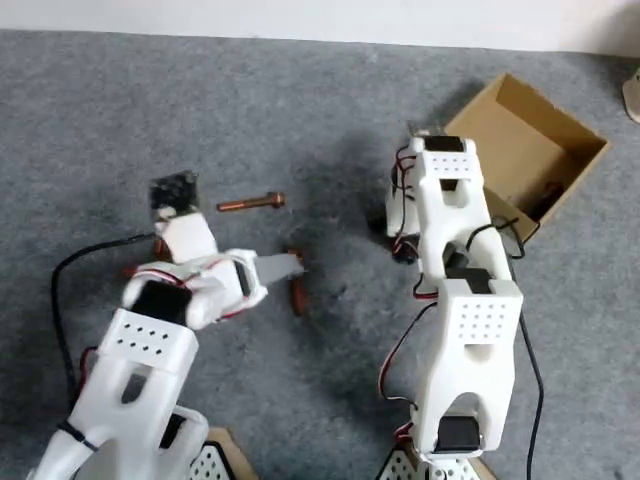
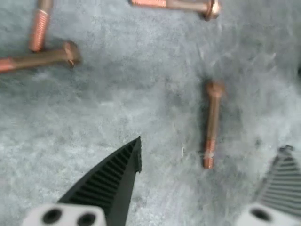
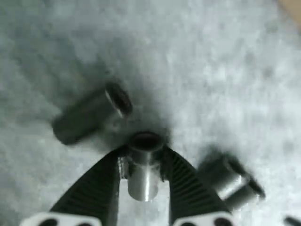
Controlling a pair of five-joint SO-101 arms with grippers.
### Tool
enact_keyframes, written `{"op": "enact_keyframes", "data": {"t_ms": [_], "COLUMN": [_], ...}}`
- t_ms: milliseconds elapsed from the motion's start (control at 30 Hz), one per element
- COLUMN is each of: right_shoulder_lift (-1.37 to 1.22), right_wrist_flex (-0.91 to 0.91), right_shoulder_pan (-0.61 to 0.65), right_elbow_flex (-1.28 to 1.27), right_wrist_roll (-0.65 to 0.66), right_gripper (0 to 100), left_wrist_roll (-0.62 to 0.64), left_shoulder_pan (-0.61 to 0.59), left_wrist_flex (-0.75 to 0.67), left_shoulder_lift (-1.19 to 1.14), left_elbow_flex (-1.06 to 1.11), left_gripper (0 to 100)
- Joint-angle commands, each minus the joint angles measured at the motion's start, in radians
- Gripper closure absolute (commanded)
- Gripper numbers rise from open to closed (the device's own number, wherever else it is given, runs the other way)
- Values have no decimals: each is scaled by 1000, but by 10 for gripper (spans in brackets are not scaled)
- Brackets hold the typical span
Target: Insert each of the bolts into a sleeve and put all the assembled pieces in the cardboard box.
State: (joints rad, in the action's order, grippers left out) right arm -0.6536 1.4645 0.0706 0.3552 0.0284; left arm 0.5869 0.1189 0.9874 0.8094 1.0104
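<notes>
My left gripper [image 2: 211,147] hangs open above the grey carpet, and a copper bolt [image 2: 211,123] lies between its dark fingers [image 2: 117,179]. In the high view that bolt [image 1: 298,295] lies just beside the left gripper [image 1: 290,272]. Another bolt [image 1: 250,203] lies farther back, and two more bolts [image 2: 42,56] cross each other off to the side. My right gripper [image 3: 143,155] is shut on a metal sleeve [image 3: 143,169] lying on its side. Three loose sleeves lie on the carpet beside it, one [image 3: 89,115] on one side and two [image 3: 230,181] on the other. The cardboard box [image 1: 560,130] stands open at the back right.
The right arm [image 1: 450,200] stands tall just in front of the box and hides the sleeves from above. Something dark [image 1: 545,195] lies in the box's near corner. A black cable [image 1: 60,290] loops left of the left arm. Bare carpet lies between the arms.
</notes>
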Motion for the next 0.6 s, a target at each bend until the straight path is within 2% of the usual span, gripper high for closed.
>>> {"op": "enact_keyframes", "data": {"t_ms": [0,167,233,333,567], "right_shoulder_lift": [130,274,332,415,555], "right_wrist_flex": [64,125,142,140,196], "right_shoulder_pan": [2,13,13,15,65], "right_elbow_flex": [4,-31,-54,-70,-110], "right_wrist_roll": [-14,-17,-72,-227,-430], "right_gripper": [994,994,994,994,995], "left_wrist_roll": [-43,-63,-32,12,80], "left_shoulder_pan": [-64,-93,-85,-85,-16], "left_wrist_flex": [38,34,34,32,-6], "left_shoulder_lift": [4,4,4,2,2], "left_elbow_flex": [-90,-94,-93,-93,-93], "left_gripper": [760,998,973,958,955]}}
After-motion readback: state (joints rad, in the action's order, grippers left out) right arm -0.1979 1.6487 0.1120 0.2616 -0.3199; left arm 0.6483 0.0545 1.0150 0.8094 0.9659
